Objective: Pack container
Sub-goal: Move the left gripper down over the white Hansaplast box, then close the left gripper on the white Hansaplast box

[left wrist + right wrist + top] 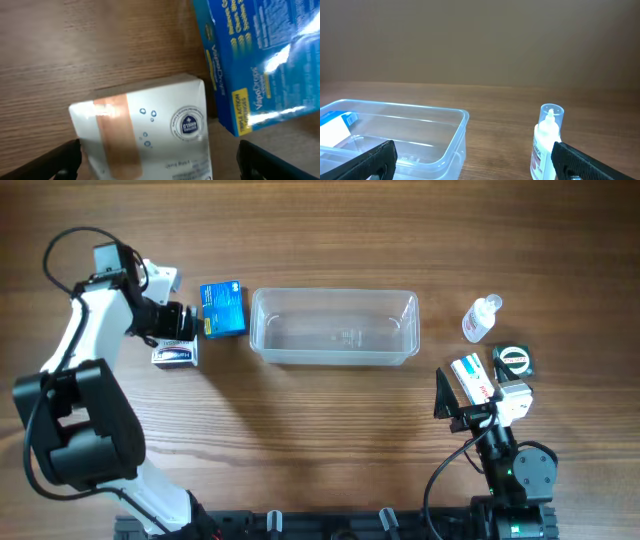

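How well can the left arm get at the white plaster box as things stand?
Probably yes: the open left gripper straddles the white plaster box, and the blue VapoDrops box lies beside it, not over it.

Clear rectangular container (334, 328), upright, empty, mid-table.

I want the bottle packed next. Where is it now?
In the overhead view the bottle sits on the right side, a little right of the container and just above the dark box in the picture.
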